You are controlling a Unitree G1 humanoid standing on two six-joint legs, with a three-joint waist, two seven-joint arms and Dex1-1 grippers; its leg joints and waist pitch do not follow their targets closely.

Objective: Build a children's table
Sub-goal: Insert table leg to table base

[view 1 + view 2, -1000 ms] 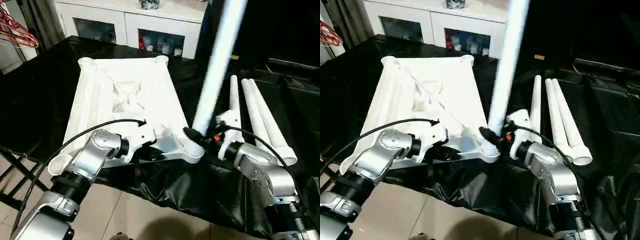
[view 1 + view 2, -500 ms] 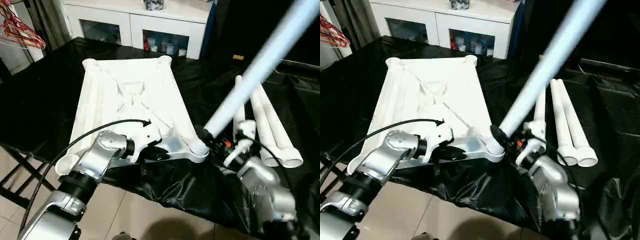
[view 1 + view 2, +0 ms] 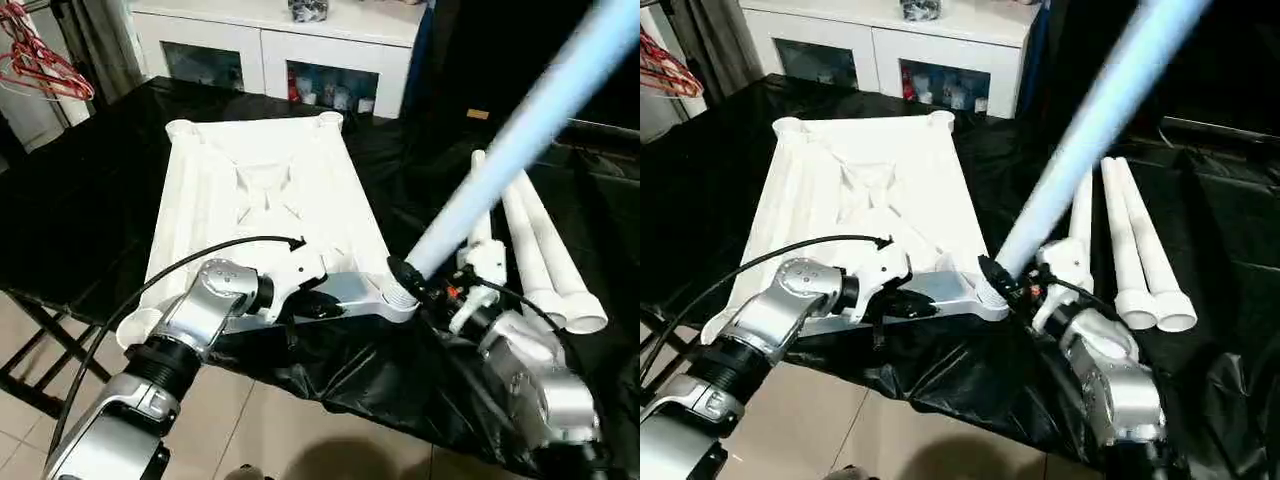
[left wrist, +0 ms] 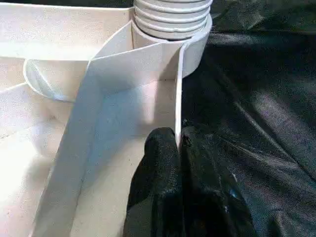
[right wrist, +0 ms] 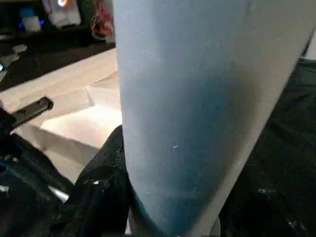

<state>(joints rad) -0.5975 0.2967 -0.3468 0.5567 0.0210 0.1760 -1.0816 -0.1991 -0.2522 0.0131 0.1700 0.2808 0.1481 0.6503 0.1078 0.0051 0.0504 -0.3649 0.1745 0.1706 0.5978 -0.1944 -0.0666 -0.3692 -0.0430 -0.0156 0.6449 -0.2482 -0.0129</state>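
Observation:
The children's table top (image 3: pixel 260 190) lies upside down on the black-covered bench, ribbed underside up. My left gripper (image 4: pixel 178 140) is shut on the thin wall of its near rim, close to the near right corner socket (image 3: pixel 400 298). A white leg (image 3: pixel 520 130) leans up and to the right from that socket, its ribbed end (image 4: pixel 173 15) seated in the socket. My right gripper (image 3: pixel 415 285) is shut on the leg just above the socket, one black finger (image 5: pixel 98 187) against the tube (image 5: pixel 197 98). Three more legs (image 3: pixel 1140 250) lie side by side to the right.
A white glass-door cabinet (image 3: pixel 270 50) stands behind the bench. Red hangers (image 3: pixel 40 60) hang at the far left. A black folding frame (image 3: pixel 40 350) stands below the bench's left edge, over tiled floor (image 3: pixel 300 430). The black cover (image 3: pixel 970 380) sags over the near edge.
The leg in my right gripper has tipped from near upright to leaning right, its lower end staying at the corner socket. My left gripper has kept its hold on the rim.

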